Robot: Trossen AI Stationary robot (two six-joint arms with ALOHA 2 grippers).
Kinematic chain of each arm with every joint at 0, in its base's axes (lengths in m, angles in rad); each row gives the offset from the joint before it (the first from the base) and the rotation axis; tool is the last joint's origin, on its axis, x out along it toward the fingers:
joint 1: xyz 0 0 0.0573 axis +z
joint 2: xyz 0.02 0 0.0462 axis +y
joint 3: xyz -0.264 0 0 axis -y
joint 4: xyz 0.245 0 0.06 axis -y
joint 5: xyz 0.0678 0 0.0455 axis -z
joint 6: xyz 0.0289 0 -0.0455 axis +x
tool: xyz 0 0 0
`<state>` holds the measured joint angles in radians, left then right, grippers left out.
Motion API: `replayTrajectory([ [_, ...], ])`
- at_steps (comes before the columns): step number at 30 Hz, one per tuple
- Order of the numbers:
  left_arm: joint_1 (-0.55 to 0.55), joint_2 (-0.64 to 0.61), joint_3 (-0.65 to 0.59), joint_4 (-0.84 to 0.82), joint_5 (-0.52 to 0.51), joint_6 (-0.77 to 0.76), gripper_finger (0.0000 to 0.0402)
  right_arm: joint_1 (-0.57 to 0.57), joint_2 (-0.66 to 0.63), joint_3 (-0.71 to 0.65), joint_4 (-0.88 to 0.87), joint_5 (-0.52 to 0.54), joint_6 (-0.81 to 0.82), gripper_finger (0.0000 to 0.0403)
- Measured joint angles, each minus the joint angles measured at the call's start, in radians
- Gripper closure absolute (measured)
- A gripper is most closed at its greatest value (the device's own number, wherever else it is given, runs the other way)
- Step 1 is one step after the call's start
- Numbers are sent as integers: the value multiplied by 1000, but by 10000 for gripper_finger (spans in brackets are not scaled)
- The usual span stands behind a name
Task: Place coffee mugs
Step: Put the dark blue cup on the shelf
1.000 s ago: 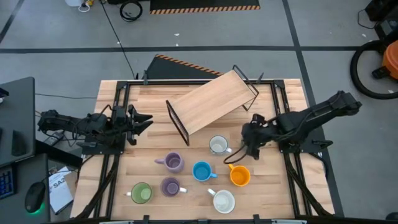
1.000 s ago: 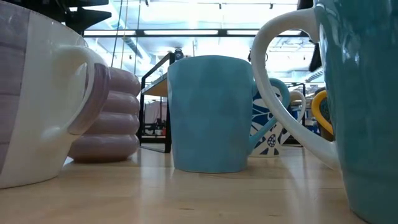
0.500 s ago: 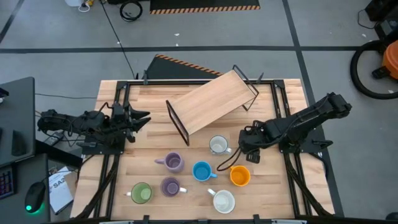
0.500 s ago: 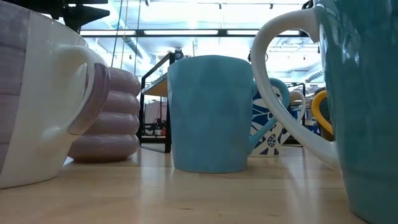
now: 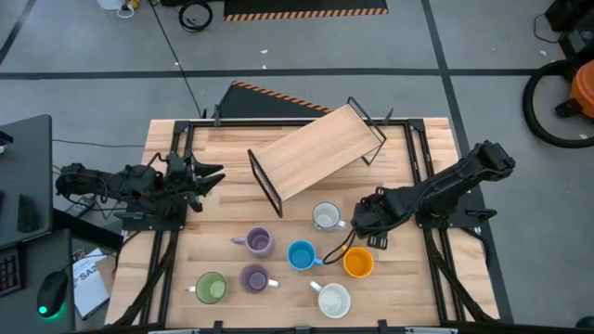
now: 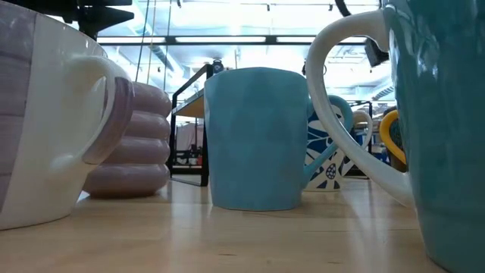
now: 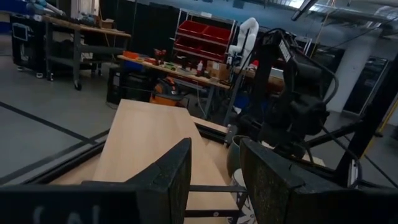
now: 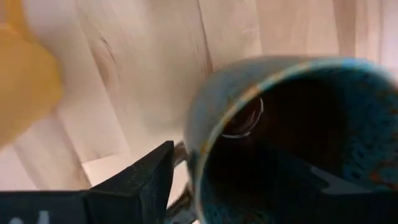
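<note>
My right gripper (image 5: 364,223) is coming down open over the dark mug (image 8: 292,137) on the desk (image 5: 408,278) beside the orange mug (image 5: 358,263), I'd guess to park it with the rest, though the jaws aren't biting yet; left gripper (image 5: 210,175) idles, jaws apart.

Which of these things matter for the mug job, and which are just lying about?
For the job: white mug, second white mug, purple mug, second purple mug, blue mug, orange mug, green mug, dark mug, probably the wooden shelf.

Just lying about: vacuum cleaner, computer mouse, coiled cable.
</note>
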<state>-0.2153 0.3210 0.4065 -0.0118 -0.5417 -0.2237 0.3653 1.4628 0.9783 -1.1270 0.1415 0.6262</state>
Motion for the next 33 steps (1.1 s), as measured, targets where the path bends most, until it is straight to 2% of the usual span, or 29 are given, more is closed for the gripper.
replayTrajectory([
  [7, 0, 0, 0, 0, 3, 0, 260, 0, -43, -83, 54, -21, -11, 212],
  [14, 0, 0, 0, 0, 4, 0, 260, 1, -42, -103, 39, -16, -147, 241],
  [27, -1, 0, 0, -1, 4, 1, 260, -1, -41, -100, 32, -17, -210, 351],
  [33, -1, 0, 0, -2, 4, 2, 260, -1, -42, -60, 7, -13, -262, 358],
])
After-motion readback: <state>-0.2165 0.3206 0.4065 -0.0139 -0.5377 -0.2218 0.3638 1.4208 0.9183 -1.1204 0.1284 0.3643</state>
